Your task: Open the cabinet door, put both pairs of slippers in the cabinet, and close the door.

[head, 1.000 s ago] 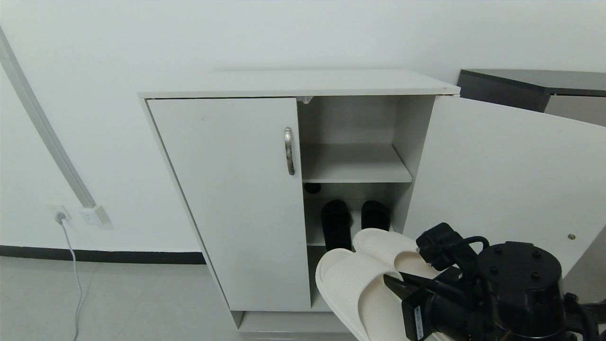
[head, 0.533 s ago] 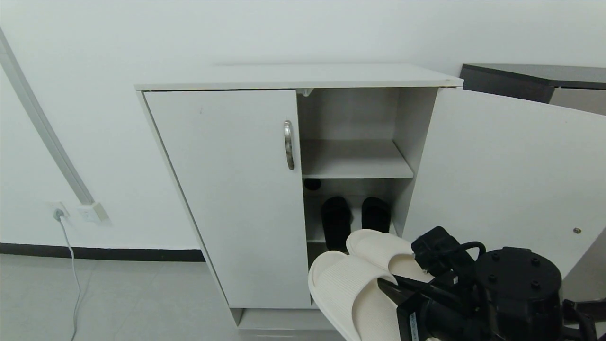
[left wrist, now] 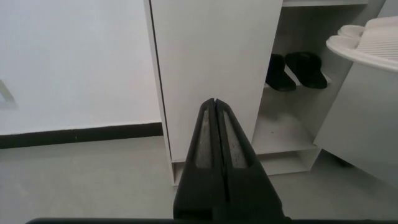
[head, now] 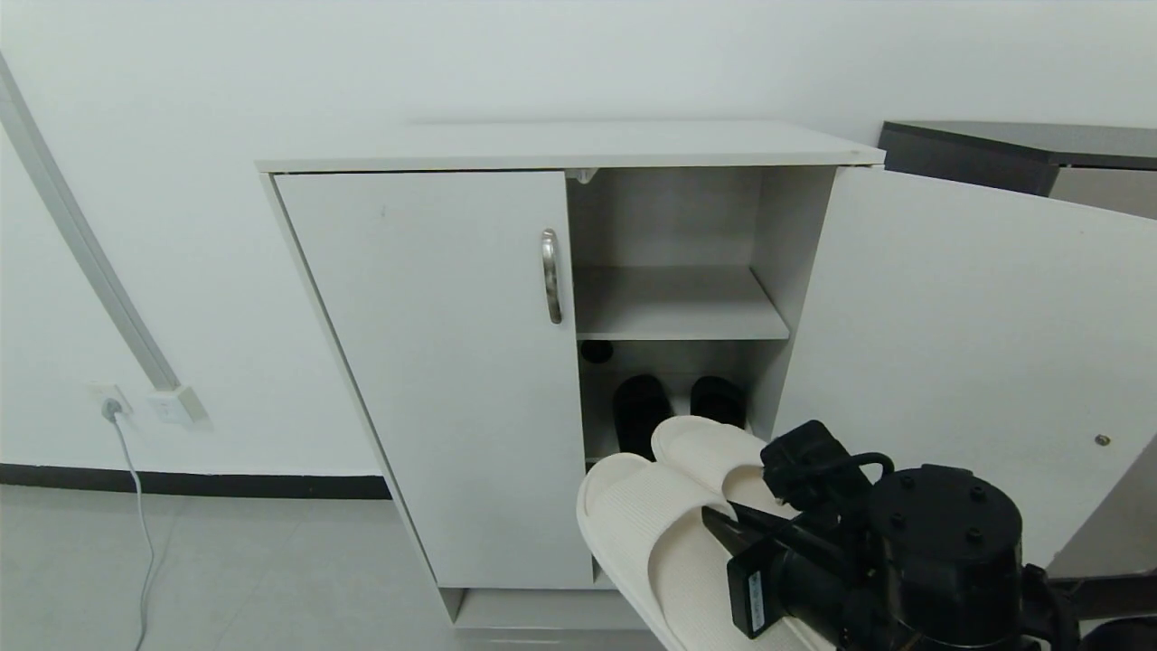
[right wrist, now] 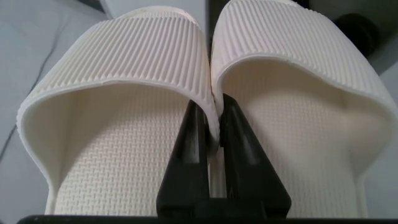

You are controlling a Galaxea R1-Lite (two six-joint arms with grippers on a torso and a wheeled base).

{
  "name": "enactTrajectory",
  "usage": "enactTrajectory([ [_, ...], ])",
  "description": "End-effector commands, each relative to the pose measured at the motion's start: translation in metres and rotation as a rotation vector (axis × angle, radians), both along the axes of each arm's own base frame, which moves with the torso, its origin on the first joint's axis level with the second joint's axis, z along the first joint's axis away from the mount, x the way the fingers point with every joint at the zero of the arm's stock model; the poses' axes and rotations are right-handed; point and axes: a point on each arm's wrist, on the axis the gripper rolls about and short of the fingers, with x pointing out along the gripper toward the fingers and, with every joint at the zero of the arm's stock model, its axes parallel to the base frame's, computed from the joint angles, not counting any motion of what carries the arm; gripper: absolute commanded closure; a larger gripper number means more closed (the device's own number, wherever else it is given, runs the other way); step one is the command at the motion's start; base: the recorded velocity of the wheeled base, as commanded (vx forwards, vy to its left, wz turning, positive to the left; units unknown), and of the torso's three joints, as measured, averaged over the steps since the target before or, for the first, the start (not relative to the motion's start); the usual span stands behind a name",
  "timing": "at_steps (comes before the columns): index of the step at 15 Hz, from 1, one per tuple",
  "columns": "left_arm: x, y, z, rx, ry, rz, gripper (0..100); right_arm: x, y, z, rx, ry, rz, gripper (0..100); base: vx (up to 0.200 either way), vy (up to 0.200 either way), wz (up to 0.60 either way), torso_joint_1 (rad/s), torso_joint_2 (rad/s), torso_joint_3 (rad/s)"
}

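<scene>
Cream slippers [head: 669, 515]: one pair, side by side, ribbed straps up and toes towards the cabinet [head: 560, 145]. They are held in the air just in front of its open right half, at about the level of the black slippers [head: 642, 411].

Right gripper [head: 723, 524]: its fingers [right wrist: 189, 134] are closed on the two inner strap edges, pinching them together so both slippers hang from one grip.

Step in hand (judgement): insertion of the second pair.
- Keep the pair level. The grip is only on soft strap edges, so a tilt could let one slipper peel out.
- Go straight in, midway between the closed left door [head: 434, 362] and the cabinet's right wall. The left toe sits close to that door's edge.
- The black slippers already sit on the cabinet's middle level. Aim for the bottom board [left wrist: 280, 134] beneath them, or the upper shelf [head: 678, 312].
- Release only once the soles rest inside the cabinet.

Right door [head: 949, 344]: swung wide open from the cabinet, to be closed last.

Left gripper [left wrist: 214, 109]: fingers pressed together, holding nothing, low in front of the cabinet's left door.
</scene>
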Motion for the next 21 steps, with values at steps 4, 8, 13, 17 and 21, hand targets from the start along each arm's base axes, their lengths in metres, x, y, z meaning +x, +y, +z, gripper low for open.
enactTrajectory([
  [4,0.000,0.000,0.000,0.000,0.002,-0.001,100,0.027,0.047,-0.023,-0.034,-0.018,-0.191,100,0.000,0.000,0.00,0.000,0.00,0.000],
  [8,0.000,0.000,0.000,0.002,0.002,-0.001,100,0.049,0.078,-0.028,-0.061,-0.025,-0.301,100,0.000,0.000,0.00,0.000,0.00,0.000],
  [13,0.000,0.000,0.000,0.002,0.002,0.000,100,0.056,0.085,0.024,-0.016,-0.036,-0.408,100,0.000,0.000,0.00,0.000,0.00,0.000],
  [17,0.000,0.000,0.000,0.000,0.002,-0.001,100,0.055,0.083,0.065,0.005,-0.057,-0.438,100,0.000,0.000,0.00,0.000,0.00,0.000],
  [21,0.000,0.000,0.000,0.002,0.000,0.000,100,0.057,0.078,0.072,-0.015,-0.060,-0.469,100,0.000,0.000,0.00,0.000,0.00,0.000],
])
